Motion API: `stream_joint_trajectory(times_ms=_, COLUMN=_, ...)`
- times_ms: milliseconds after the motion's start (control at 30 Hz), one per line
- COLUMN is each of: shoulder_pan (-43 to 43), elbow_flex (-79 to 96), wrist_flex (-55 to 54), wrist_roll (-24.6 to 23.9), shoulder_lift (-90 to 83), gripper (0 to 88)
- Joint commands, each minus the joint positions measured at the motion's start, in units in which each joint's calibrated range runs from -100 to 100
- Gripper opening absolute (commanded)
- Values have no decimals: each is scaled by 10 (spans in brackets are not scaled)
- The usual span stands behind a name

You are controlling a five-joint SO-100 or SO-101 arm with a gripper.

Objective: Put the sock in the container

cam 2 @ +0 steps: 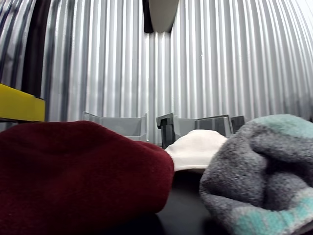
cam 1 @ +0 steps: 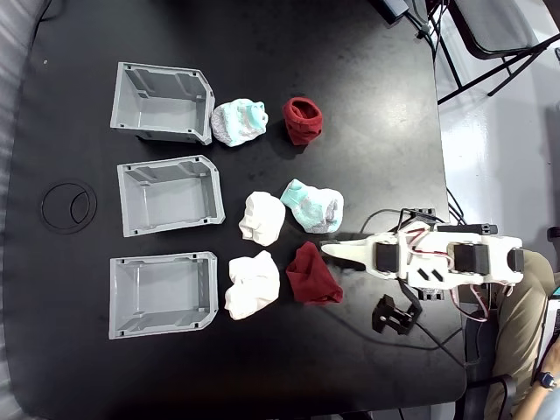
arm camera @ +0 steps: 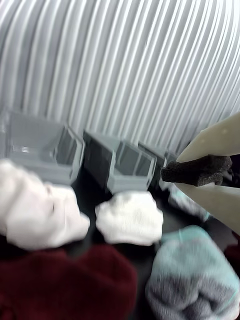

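The sock (cam 1: 313, 276) looks light, soft and bunched; pinching its raised middle fold should hold. The fingers (cam 1: 337, 251) hover just beside it, seemingly nearly pressed together and empty.

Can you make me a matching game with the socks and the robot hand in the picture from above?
Things:
1. ring-shaped red sock
2. lumpy red sock
3. hand
4. middle bin

Places:
A. just right of the lumpy red sock's top
B. top row, far right
C. left of a white sock
D. bottom row, beside another white sock

Pairs: 1-B, 2-D, 3-A, 4-C
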Motion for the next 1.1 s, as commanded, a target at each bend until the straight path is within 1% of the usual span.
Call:
stream_joint_trajectory(times_ms=0, shoulder_pan=-17, elbow_flex=-61, wrist_flex=3, wrist_roll=-3, shoulder_lift=0, gripper=13)
stream_joint_trajectory(times_ms=400, shoulder_pan=-19, elbow_flex=-87, wrist_flex=7, wrist_roll=-3, shoulder_lift=1, gripper=13)
stream_joint_trajectory(times_ms=1067, shoulder_pan=-20, elbow_flex=-80, wrist_flex=8, wrist_roll=-3, shoulder_lift=1, gripper=13)
